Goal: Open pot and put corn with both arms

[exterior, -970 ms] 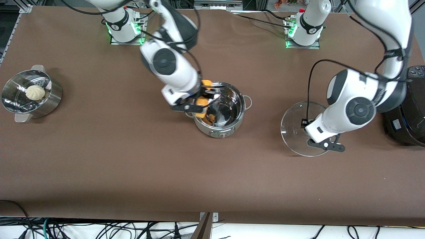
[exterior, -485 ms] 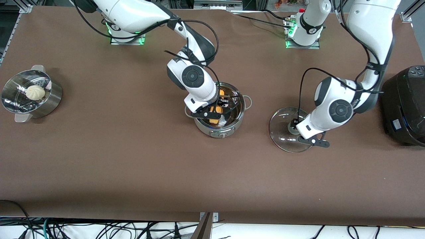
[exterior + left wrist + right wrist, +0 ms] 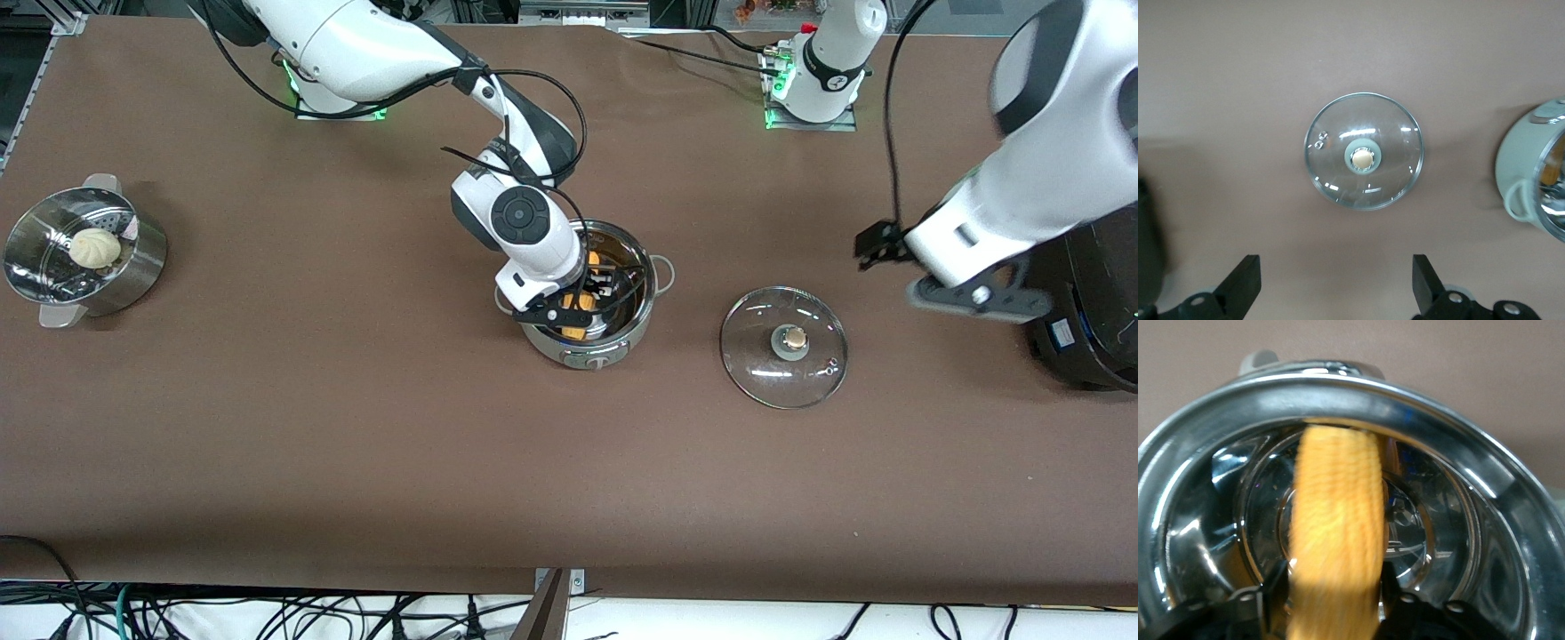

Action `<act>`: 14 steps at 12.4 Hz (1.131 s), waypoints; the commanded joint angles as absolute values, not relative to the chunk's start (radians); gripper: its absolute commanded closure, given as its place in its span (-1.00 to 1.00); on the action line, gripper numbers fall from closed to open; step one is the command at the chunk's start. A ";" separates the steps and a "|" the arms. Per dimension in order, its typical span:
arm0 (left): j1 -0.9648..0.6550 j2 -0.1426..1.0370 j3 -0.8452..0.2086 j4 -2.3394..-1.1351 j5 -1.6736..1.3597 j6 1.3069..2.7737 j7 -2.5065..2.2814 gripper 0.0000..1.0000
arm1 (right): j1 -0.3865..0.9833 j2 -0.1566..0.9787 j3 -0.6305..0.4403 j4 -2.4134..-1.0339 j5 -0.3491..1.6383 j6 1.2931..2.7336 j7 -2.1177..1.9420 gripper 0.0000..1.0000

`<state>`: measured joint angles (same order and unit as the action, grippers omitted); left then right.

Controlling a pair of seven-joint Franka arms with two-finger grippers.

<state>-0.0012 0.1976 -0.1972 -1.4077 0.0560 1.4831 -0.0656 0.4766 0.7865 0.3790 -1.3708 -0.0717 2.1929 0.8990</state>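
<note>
Brown worktop (image 3: 356, 427), no legible writing. Right tool (image 3: 578, 307) opens, releasing corn (image 3: 1335, 527) inside pot (image 3: 622, 342). Left tool (image 3: 1336, 287) spread, above glass lid (image 3: 783, 347).

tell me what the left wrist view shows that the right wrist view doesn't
Only the left wrist view shows the glass lid lying flat on the table, with the open left gripper above it, holding nothing. Only the right wrist view shows the corn between the right gripper's fingers, down inside the pot. Both show the pot, lid off.
</note>
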 commanded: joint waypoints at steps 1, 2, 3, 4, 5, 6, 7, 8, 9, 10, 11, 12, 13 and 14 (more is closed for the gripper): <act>0.043 0.249 -0.196 -1.298 0.041 1.408 -0.069 -1.00 | 0.483 0.709 0.387 -1.321 -0.091 2.052 0.896 -1.00; 0.040 0.247 -0.177 -1.301 0.043 1.414 -0.078 -1.00 | 0.479 0.674 0.385 -1.281 -0.091 1.943 0.890 -1.00; 0.016 0.198 -0.128 -1.337 0.031 1.478 -0.083 -1.00 | 0.463 0.638 0.374 -1.238 -0.095 1.816 0.879 -1.00; -0.001 0.149 -0.127 -1.412 0.029 1.524 -0.086 -1.00 | 0.416 0.594 0.348 -1.221 -0.106 1.713 0.811 -1.00; -0.002 0.094 -0.121 -1.490 0.025 1.566 -0.089 -1.00 | 0.344 0.530 0.330 -1.221 -0.106 1.641 0.650 -1.00; 0.005 0.018 -0.121 -1.605 0.012 1.606 -0.095 -1.00 | 0.251 0.476 0.306 -1.223 -0.100 1.582 0.477 -1.00; 0.024 -0.013 -0.121 -1.649 -0.023 1.606 -0.104 -1.00 | 0.162 0.439 0.275 -1.223 -0.091 1.530 0.336 -1.00; 0.047 -0.015 -0.121 -1.655 -0.046 1.606 -0.106 -1.00 | 0.070 0.424 0.258 -1.221 -0.081 1.469 0.214 -1.00; 0.048 -0.015 -0.124 -1.651 -0.046 1.605 -0.106 -1.00 | -0.010 0.405 0.256 -1.221 -0.078 1.418 0.115 -1.00; 0.046 -0.008 -0.124 -1.637 -0.046 1.600 -0.112 -1.00 | -0.062 0.393 0.255 -1.221 -0.080 1.392 0.074 -1.00; 0.037 -0.008 -0.127 -1.632 -0.038 1.592 -0.132 -1.00 | -0.090 0.379 0.242 -1.221 -0.084 1.382 0.072 -1.00; 0.037 -0.005 -0.130 -1.631 -0.034 1.591 -0.168 -1.00 | -0.097 0.379 0.220 -1.220 -0.089 1.382 0.071 -1.00; 0.035 -0.005 -0.135 -1.631 -0.034 1.589 -0.188 -1.00 | -0.097 0.379 0.203 -1.216 -0.094 1.384 0.071 -1.00; 0.035 -0.005 -0.135 -1.631 -0.032 1.588 -0.189 -1.00 | -0.084 0.356 0.174 -1.210 -0.098 1.394 0.072 -1.00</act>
